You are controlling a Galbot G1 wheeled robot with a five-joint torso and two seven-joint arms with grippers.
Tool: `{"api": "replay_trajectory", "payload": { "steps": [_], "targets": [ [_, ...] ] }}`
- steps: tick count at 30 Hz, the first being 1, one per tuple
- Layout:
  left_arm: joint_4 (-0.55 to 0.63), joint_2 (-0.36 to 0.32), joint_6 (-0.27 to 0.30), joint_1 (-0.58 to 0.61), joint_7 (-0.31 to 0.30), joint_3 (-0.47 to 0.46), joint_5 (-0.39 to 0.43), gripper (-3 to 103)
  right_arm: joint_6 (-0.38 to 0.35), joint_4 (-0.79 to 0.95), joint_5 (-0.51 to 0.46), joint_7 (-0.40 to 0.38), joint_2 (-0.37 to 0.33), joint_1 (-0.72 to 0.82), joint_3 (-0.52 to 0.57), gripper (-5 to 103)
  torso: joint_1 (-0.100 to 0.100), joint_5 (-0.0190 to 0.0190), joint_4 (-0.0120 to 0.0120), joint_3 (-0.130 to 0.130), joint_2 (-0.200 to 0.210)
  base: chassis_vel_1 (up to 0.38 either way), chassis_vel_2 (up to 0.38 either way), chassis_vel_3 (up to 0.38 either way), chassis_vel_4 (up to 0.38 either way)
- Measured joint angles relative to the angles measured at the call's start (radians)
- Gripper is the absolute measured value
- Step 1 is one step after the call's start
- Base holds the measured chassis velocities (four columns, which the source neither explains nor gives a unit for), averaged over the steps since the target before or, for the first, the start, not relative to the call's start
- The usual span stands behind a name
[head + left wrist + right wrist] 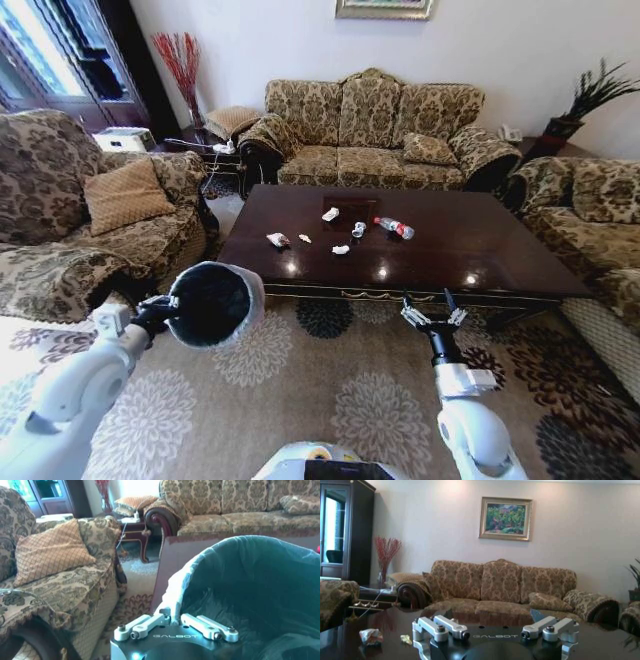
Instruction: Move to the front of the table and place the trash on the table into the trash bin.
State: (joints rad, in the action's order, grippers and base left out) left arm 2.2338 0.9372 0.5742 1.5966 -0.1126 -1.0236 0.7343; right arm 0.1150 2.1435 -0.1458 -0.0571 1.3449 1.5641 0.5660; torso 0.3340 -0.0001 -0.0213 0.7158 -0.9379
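Right now the robot faces the long near edge of the bench [470,250], a big dark glossy wooden one with a carved trim, standing on a floral carpet [330,390] in front of a patterned sofa [370,130].

The trash lies in a loose cluster on the bench top, toward the sofa side of its middle: a crumpled white scrap [330,214] nearest the sofa, another white scrap [277,239] toward the bench's left end, a tiny pale bit [304,238] just beside it, a small white piece [358,229] near the middle, one more scrap [340,249] closest to the near edge, and a clear plastic bottle [395,228] with a red label lying on its side at the right of the cluster. All of these pieces lie apart from one another.

The left gripper [172,621] holds the trash bin [212,303] by its rim, jaws closed on the whitish liner; the bin is tipped so its dark inside faces the camera, off the bench's near left corner and above the carpet.

The right gripper [434,316] hangs just before the bench's near edge, its jaws spread wide and holding nothing, well short of the trash.
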Motion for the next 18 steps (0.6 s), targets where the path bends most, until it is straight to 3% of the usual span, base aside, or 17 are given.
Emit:
{"api": "replay_trajectory", "payload": {
  "steps": [9, 18],
  "targets": [
    [0.059, 0.013, -0.009, -0.005, 0.002, 0.014, 0.025, 0, -0.031, -0.057, 0.008, 0.002, -0.005, -0.090, -0.036, 100, 0.000, 0.0003, 0.0001, 0.000, 0.000, 0.004, 0.007, -0.005, -0.005],
    [0.088, 0.036, -0.017, 0.010, 0.005, 0.025, 0.027, 0, -0.034, -0.076, 0.003, 0.001, -0.010, -0.105, -0.045, 100, 0.000, 0.0001, 0.0001, 0.000, 0.000, 0.127, 0.126, -0.121, -0.141]
  ]
}}
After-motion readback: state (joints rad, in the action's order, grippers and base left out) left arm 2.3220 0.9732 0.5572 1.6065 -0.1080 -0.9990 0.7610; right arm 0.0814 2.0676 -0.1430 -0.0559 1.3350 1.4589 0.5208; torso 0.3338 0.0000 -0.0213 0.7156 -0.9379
